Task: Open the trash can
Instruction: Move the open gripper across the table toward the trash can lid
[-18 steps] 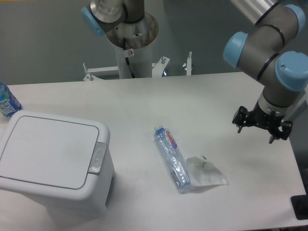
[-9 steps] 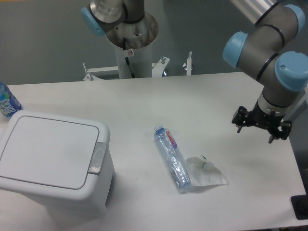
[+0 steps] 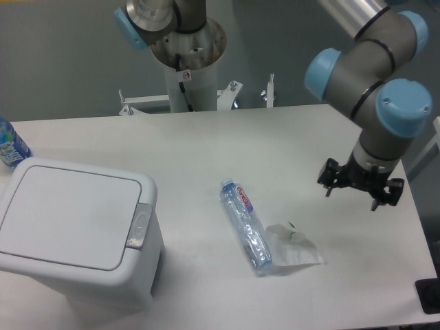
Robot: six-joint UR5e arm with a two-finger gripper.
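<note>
The trash can [image 3: 75,230] is a large white boxy bin at the front left of the table. Its flat lid is down and a small grey latch [image 3: 139,225] sits on the right rim. My gripper [image 3: 351,198] hangs above the table's right side, far from the bin. Its fingers [image 3: 327,190] are spread apart with nothing between them.
A clear plastic bottle [image 3: 245,223] lies on its side at the table's middle. A crumpled clear plastic wrapper [image 3: 294,246] lies next to it on the right. Another bottle with a blue label [image 3: 10,146] stands at the far left edge behind the bin.
My gripper and arm have moved left and slightly down the image, toward the middle of the table. The bin, bottle and wrapper have not moved.
</note>
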